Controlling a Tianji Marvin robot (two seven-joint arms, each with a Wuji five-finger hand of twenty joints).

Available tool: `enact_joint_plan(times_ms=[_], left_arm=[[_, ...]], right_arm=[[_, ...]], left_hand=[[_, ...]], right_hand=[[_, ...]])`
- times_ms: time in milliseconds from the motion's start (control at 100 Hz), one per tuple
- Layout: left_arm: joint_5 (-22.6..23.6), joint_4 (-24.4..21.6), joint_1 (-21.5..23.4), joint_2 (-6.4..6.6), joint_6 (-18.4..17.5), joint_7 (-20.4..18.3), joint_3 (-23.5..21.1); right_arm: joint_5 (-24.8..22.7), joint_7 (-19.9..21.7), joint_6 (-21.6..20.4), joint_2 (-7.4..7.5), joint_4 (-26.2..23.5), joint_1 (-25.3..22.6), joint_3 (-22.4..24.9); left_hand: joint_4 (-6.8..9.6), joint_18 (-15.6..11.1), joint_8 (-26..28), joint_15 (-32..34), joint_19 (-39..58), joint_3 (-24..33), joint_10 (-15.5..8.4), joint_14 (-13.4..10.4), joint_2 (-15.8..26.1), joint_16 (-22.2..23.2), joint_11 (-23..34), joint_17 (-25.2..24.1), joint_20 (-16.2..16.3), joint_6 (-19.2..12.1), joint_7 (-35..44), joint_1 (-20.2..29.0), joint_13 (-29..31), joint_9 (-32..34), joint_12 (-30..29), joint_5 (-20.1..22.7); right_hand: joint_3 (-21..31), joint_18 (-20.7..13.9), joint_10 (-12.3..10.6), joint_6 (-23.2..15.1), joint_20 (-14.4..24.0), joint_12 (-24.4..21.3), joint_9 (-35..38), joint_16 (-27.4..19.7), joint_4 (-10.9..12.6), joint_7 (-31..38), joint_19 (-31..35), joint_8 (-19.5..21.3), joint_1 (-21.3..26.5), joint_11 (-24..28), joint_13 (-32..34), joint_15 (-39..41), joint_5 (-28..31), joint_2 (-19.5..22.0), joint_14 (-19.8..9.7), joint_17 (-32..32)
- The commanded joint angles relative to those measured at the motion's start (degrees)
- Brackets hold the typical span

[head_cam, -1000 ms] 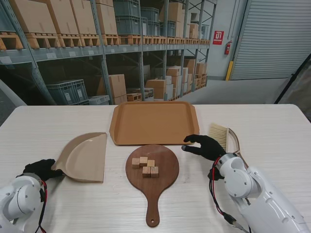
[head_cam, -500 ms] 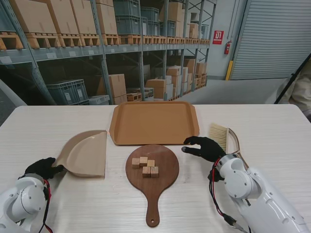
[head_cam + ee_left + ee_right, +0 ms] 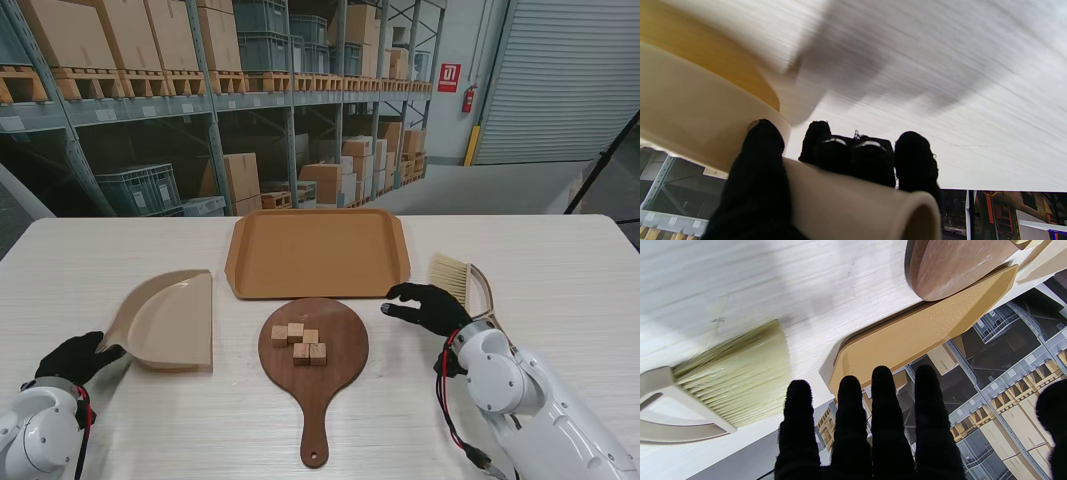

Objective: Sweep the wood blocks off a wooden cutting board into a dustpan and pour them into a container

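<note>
Wood blocks (image 3: 299, 342) cluster on cutting board (image 3: 313, 350); tray (image 3: 318, 252) beyond holds nothing. Left hand (image 3: 72, 357) grips dustpan (image 3: 168, 322) handle. Right hand (image 3: 428, 305), fingers spread, hovers beside brush (image 3: 460, 281).

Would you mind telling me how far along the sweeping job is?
Barely begun. In hand: the left robot hand grips the dustpan by its handle. Nothing is swept: all five blocks sit on the board. The right robot hand is open beside the brush, not holding it. Sweeping and pouring into the tray remain.
</note>
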Motion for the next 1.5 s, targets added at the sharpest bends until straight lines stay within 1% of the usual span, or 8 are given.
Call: enact_joint_plan(times_ms=[0,200,390,660,820,1120,1330,1490], left_arm=[[0.2,-1.3,1.3,-0.38,-1.2,0.2,-0.7],[1.9,-3.9,5.2,-0.74,-5.5,3.3,-2.7],[2.4,-7.1,9.4,-1.05,-8.5,4.7,-3.9],[2.3,-8.3,12.2,-1.13,-10.0,5.3,-2.3],[2.5,-7.5,12.0,-1.01,-9.3,5.4,-0.1],[4.0,-5.3,9.5,-0.71,-8.2,6.2,3.2],[4.9,-3.9,7.5,-0.48,-8.1,6.4,4.7],[4.9,-3.5,6.8,-0.44,-8.0,6.4,5.4]], right_arm=[[-0.4,0.3,0.4,0.06,-0.4,-0.8,0.3],[-1.0,-0.3,1.0,0.01,-1.0,-1.8,1.5],[-1.8,-1.1,1.4,-0.06,-1.9,-2.9,3.1],[-2.6,-2.9,3.3,-0.38,-3.0,-4.1,5.0],[-3.6,-3.6,4.1,-0.44,-3.5,-4.9,6.5],[-5.5,-5.2,6.3,-0.60,-4.7,-6.7,9.5],[-7.5,-6.5,8.2,-0.69,-5.4,-7.9,11.7],[-11.7,-6.9,9.6,-0.36,-5.6,-8.9,13.6]], left_hand=[[0.17,1.8,1.2,4.9,2.9,4.3,-4.5,-10.3,10.4,0.9,8.3,0.1,1.8,4.3,4.2,10.4,7.2,3.3,1.6,2.7],[0.27,1.8,2.0,4.8,2.2,4.2,-4.8,-10.7,10.3,0.4,8.7,-0.7,1.6,4.8,4.8,10.9,6.3,3.3,2.0,2.3],[0.41,1.8,2.2,4.6,2.0,4.2,-4.9,-10.8,10.0,-0.1,8.7,-0.9,1.6,5.0,4.7,10.9,6.1,3.6,2.2,2.7],[0.55,1.8,2.4,4.5,1.8,4.3,-4.9,-10.9,9.7,-0.8,8.8,-1.0,1.7,5.1,4.6,10.9,6.1,3.8,2.2,3.0],[0.59,1.7,2.5,4.5,1.9,4.3,-5.2,-11.0,9.6,-1.1,8.9,-0.9,1.7,4.9,4.6,10.7,6.3,3.9,2.2,3.3],[0.73,1.3,2.7,4.2,2.3,4.4,-5.7,-11.6,9.4,-1.9,8.9,-0.5,1.8,5.0,4.6,10.6,6.5,4.2,1.9,3.6],[0.77,1.1,2.7,4.1,2.5,4.4,-6.1,-11.8,9.2,-2.3,8.7,-0.3,1.8,4.9,4.6,10.3,6.6,4.4,1.6,3.8],[0.78,0.9,2.7,4.1,2.6,4.5,-6.2,-11.9,9.3,-2.5,8.7,-0.2,1.8,4.8,4.6,10.2,6.7,4.5,1.5,3.8]], right_hand=[[-2.0,1.3,0.7,0.7,1.6,0.7,1.0,0.5,0.6,0.0,1.7,0.4,0.6,1.4,1.1,1.5,1.0,1.5,-0.5,0.2],[-2.3,1.4,0.8,0.8,1.5,0.8,1.2,0.6,0.6,0.0,2.2,0.4,0.9,1.5,1.3,1.7,1.1,1.6,-0.4,0.4],[-2.5,1.4,0.9,0.9,1.3,0.8,1.5,0.7,0.7,0.0,2.7,0.3,1.0,1.6,1.6,1.8,1.3,1.6,-0.2,0.6],[-2.6,1.4,1.0,1.1,1.0,0.9,1.6,0.7,0.7,-0.1,3.1,0.3,1.3,1.7,1.6,1.9,1.5,1.6,-0.1,0.5],[-2.6,1.4,1.1,1.1,0.8,0.9,1.7,0.8,0.7,-0.1,3.2,0.2,1.4,1.7,1.6,1.9,1.6,1.5,0.0,0.5],[-2.5,1.6,1.4,1.4,0.5,0.9,1.5,0.8,0.8,-0.2,3.5,0.2,2.0,1.6,1.6,2.0,1.8,0.8,0.3,0.4],[-1.7,1.6,1.5,1.9,0.4,1.0,1.3,0.9,0.9,-0.1,3.9,0.3,3.8,1.7,1.9,2.1,2.3,-1.8,0.6,0.5],[-0.7,1.9,1.9,2.5,0.5,1.1,1.3,1.2,0.9,0.1,4.8,0.5,5.9,1.9,3.0,2.7,3.0,-6.0,0.9,1.3]])
